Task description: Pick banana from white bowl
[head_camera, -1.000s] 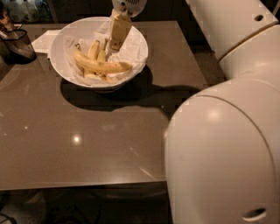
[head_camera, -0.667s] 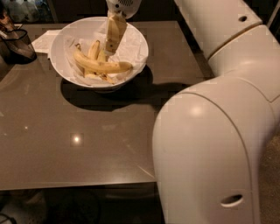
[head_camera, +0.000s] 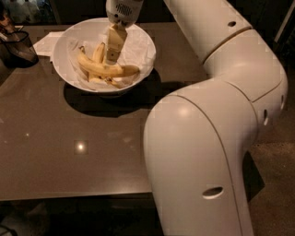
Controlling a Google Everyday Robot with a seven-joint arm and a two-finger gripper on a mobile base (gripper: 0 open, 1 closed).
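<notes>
While over banana (head_camera: 104, 70), gripper (head_camera: 111, 58) tilted.

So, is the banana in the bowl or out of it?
In the bowl. The banana lies across the other bananas inside it, and the gripper reaches down into the bowl right over it.

Arm (head_camera: 207, 152): glossy white rounded shells were recorded, divided by dark seams and pierced by small dark oval holes. Gripper (head_camera: 112, 54): cream-coloured, found at upper left of view, below a white wrist (head_camera: 123, 7) with speckled grille.
</notes>
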